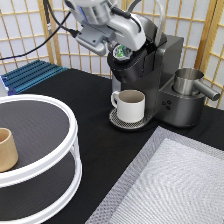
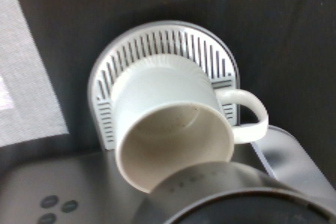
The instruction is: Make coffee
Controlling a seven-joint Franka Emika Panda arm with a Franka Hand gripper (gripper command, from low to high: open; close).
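My gripper [image 1: 121, 52] hangs at the upper front of the dark grey coffee machine [image 1: 165, 60], open by the coffee pod [image 1: 121, 51], whose green-and-white foil top faces the camera. The pod is level with the machine's brew head, above the mug. The cream-white handled mug [image 1: 131, 105] stands upright and empty on the round metal drip tray [image 1: 116, 121] under the head. The wrist view looks straight down on the mug [image 2: 169, 135] and the slotted drip tray [image 2: 161, 42], with the machine's dark rounded head at the lower edge.
A white two-tier round rack [image 1: 72, 135] fills the exterior view's left, with a tan handleless cup [image 1: 7, 149] on its upper shelf. A steel jug [image 1: 189, 82] sits on the machine's right side. A grey mesh mat [image 1: 175, 185] lies at the bottom right, and a blue tray [image 1: 30, 75] at the back left.
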